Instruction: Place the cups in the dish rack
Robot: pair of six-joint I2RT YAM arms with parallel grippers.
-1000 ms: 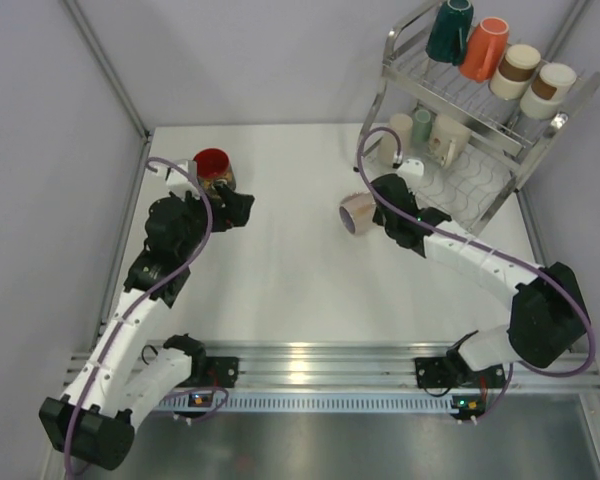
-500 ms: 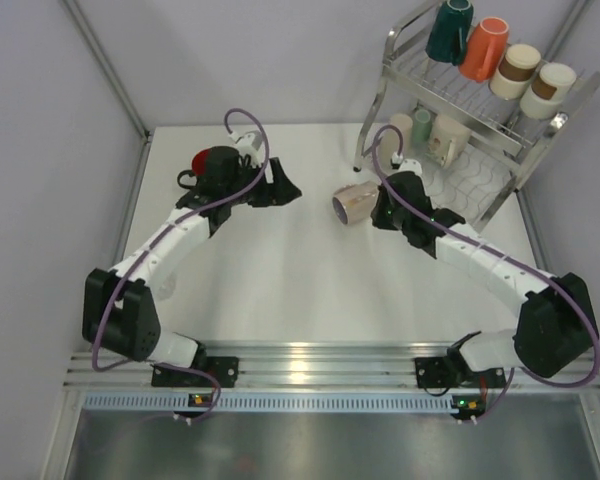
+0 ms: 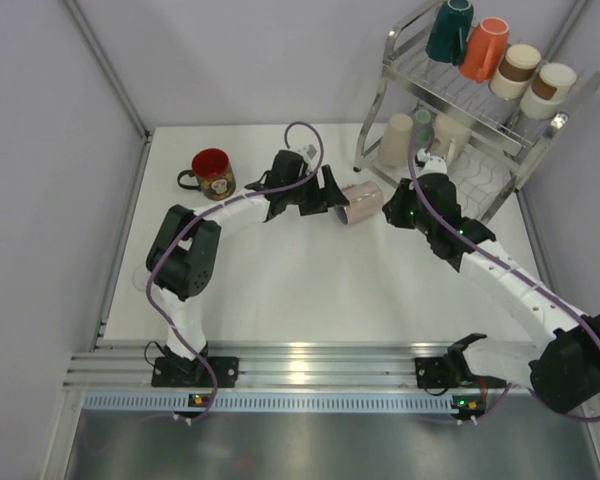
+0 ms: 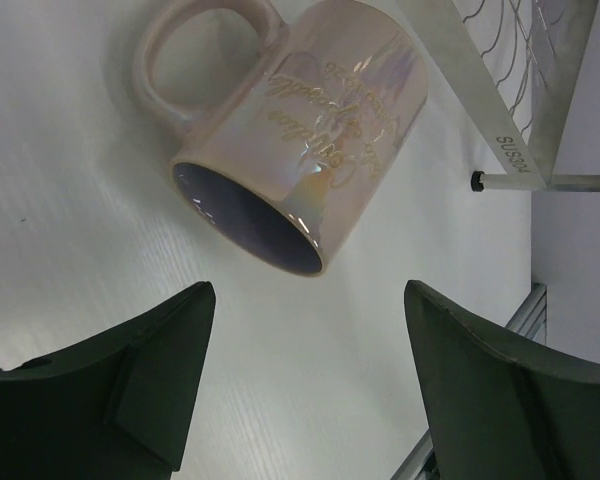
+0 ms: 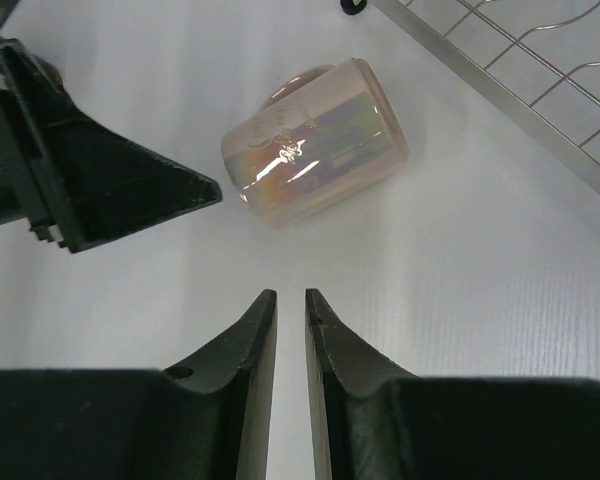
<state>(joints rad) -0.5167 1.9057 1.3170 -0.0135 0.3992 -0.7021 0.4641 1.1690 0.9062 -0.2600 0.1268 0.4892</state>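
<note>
A pinkish iridescent mug [image 3: 360, 203] lies on its side on the white table, just left of the dish rack [image 3: 500, 115]. My left gripper [image 3: 330, 194] is open and empty, right at the mug's left; in its wrist view the mug's mouth [image 4: 250, 215] faces the wide-apart jaws. My right gripper [image 3: 391, 209] is slightly open and empty, just right of the mug [image 5: 315, 140]. A red mug [image 3: 212, 171] with a black handle stands at the far left. Teal [image 3: 448, 30], orange [image 3: 485, 47] and two white-and-brown cups [image 3: 517, 70] sit on the rack's top tier.
A beige cup [image 3: 395, 140], a mint cup [image 3: 422, 125] and another pale cup [image 3: 450, 135] stand on the rack's lower tier. The rack's foot and lower frame [image 4: 500, 130] are close behind the lying mug. Grey walls close in the table on both sides.
My left arm has swung right from the red mug to the pinkish mug. My right gripper has stayed at the mug's right, and the mug has shifted slightly toward the rack.
</note>
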